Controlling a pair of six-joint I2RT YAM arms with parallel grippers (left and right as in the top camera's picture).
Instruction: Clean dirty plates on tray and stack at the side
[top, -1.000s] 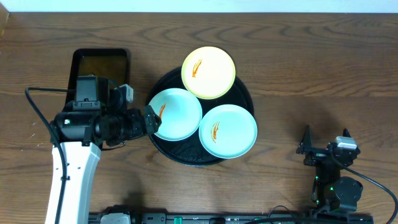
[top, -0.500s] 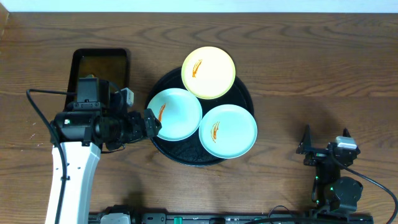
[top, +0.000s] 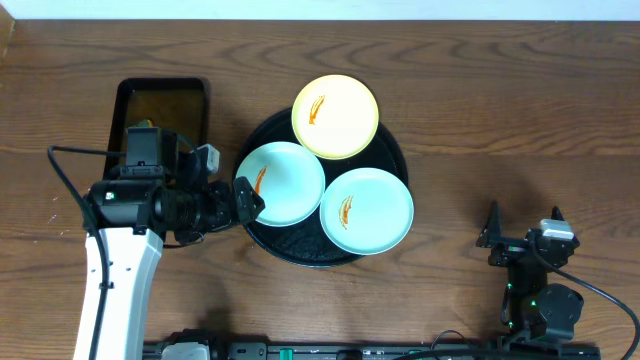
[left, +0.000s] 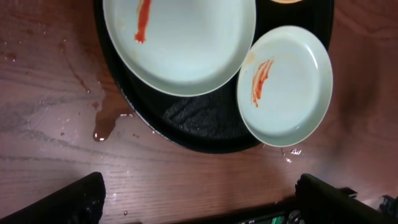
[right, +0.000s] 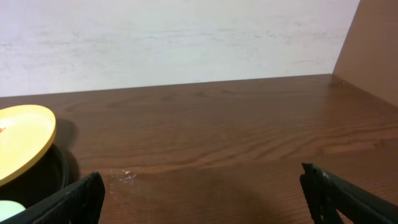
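Opening step, by look of it: your left gripper (top: 248, 200) hovers at 9 o'clock rim of tray (top: 290, 242), jaws spread wide, empty, beside nearest mint plate (top: 283, 182). All three dirty plates (top: 335, 116) sit on tray, orange smears unwiped. Your right gripper (top: 524, 220) hovers at 4 o'clock above worktop (top: 500, 100), jaws wide, holding nothing. Next: straddle plate rim, close, lift clear.

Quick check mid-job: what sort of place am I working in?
Likely a lab test bench: wooden table against a plain white wall, smeared plates on a round black tray, a smaller tray of brownish liquid.
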